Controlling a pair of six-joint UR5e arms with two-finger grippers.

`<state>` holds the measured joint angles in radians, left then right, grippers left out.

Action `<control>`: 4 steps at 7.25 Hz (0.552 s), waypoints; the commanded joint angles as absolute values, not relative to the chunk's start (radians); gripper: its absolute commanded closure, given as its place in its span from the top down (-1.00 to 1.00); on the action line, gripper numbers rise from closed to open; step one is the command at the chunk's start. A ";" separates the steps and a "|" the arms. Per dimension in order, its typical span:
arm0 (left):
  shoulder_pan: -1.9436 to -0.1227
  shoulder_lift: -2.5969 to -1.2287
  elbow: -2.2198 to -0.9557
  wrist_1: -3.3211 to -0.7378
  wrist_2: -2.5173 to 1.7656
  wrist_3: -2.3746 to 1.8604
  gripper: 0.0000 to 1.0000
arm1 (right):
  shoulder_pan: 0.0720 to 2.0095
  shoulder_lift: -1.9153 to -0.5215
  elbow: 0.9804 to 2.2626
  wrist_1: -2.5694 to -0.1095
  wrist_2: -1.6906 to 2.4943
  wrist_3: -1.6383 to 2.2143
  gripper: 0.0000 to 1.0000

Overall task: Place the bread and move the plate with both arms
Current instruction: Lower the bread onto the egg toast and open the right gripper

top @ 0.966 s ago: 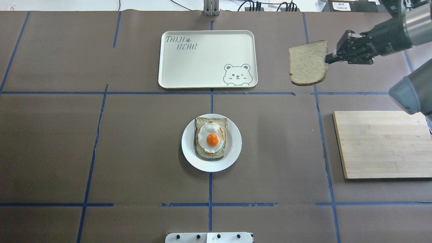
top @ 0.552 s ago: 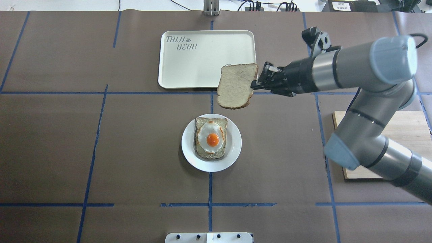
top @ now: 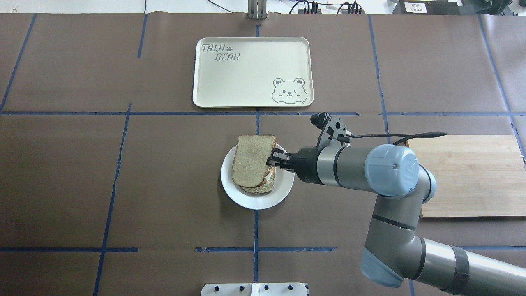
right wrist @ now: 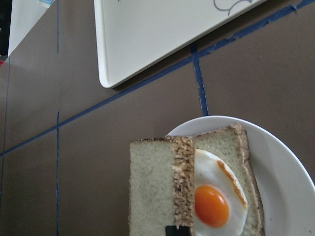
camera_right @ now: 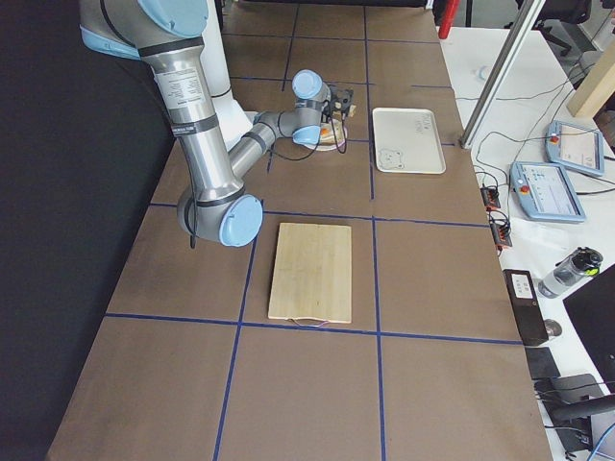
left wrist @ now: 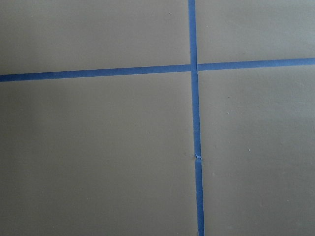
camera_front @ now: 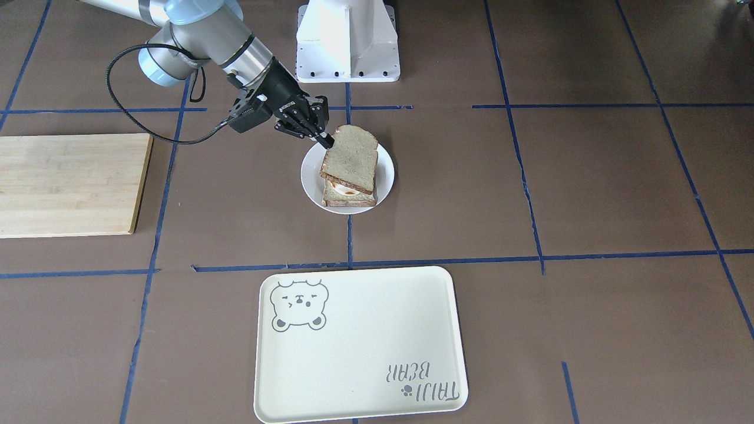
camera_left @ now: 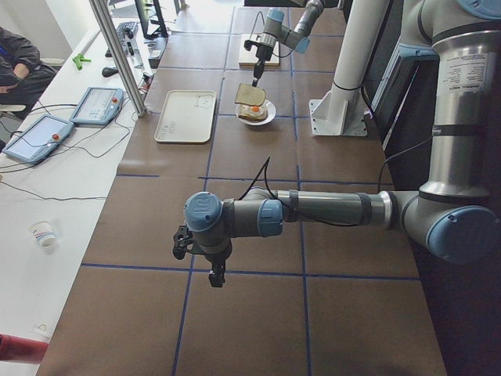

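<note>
**Desk:** How is the right arm posed?

**Me:** On my overhead feed the right arm (top: 349, 170) comes in from the lower right. Its forearm rises and the wrist slants down, pointing across at the plate (top: 254, 200). The right gripper (top: 273, 161) is clamped on the bread (top: 251, 159), pinching the side edge nearest the arm.

**Desk:** Where is the bread?

**Me:** It is over the plate, directly above the egg slice (camera_front: 349, 200) and covering most of it. It hangs tilted, with the gripped side up and the opposite side dipping toward the egg (right wrist: 212, 205). I can't tell whether that low side touches. The wrist camera looks along its crust, with the yolk showing beside it.

**Desk:** How does it look?

**Me:** It is one plain slice with a pale, rough crumb and a brown crust all round. I see no tear in it.

**Desk:** And the left arm?

**Me:** The left arm (camera_left: 313, 211) is stretched out well above the table (top: 164, 185), well apart from the plate. The left gripper (camera_left: 217, 276) points down, but I can't tell whether its fingers are parted. Its camera shows me only crossed blue tape (left wrist: 197, 123).

**Desk:** Anything else out there?

**Me:** The tray (top: 250, 70) lies beyond the plate, and the board (top: 472, 176) is off to the right.
</note>
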<state>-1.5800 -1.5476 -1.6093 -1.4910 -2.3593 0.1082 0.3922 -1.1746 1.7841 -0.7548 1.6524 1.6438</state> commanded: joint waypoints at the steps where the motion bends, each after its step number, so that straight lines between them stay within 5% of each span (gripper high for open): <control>1: -1.580 -1.548 -1.608 -1.491 -2.359 0.109 1.00 | 0.353 -1.178 1.752 -0.758 1.615 1.600 -1.00; 4: -1.580 -1.548 -1.609 -1.491 -2.359 0.109 1.00 | 0.364 -1.180 1.721 -0.756 1.612 1.530 -1.00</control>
